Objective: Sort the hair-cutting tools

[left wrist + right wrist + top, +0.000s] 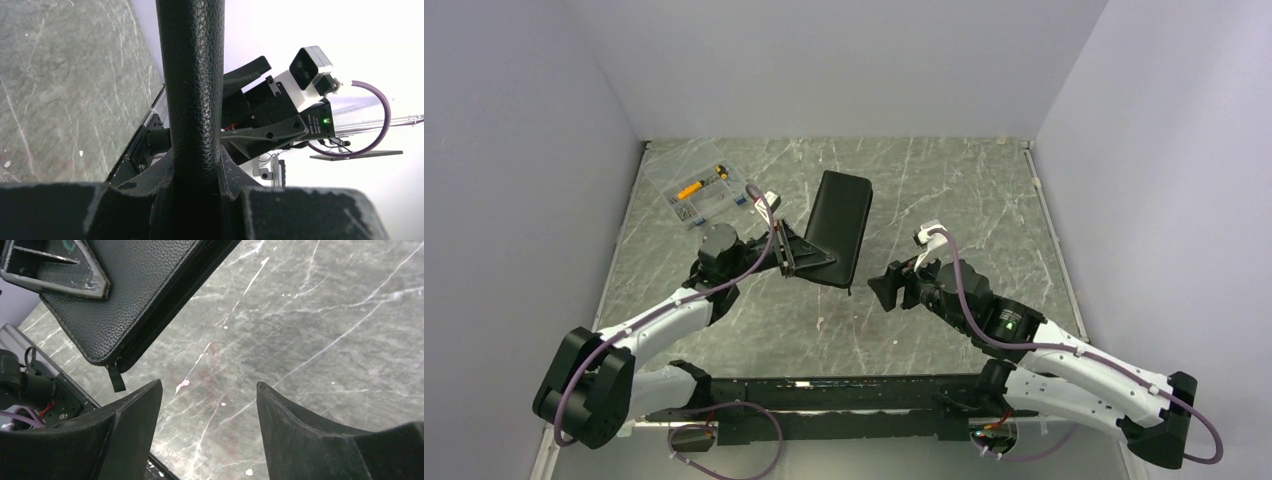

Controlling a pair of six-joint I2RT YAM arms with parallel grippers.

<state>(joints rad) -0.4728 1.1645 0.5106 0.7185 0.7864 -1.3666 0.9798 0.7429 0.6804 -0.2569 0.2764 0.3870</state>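
Note:
The flat black zip case is closed and is held up over the table's middle, angled. My left gripper is shut on its near left edge; in the left wrist view the case's leather edge runs up between my gripper's closed fingers. My right gripper is open and empty just right of the case's near corner. In the right wrist view my gripper is over bare table, with the case and its zip pull at upper left. The scissors and the comb are not in view.
A clear plastic box with yellow and small parts stands at the back left, close behind my left arm. White walls close in the table on three sides. The right arm's wrist shows behind the case in the left wrist view.

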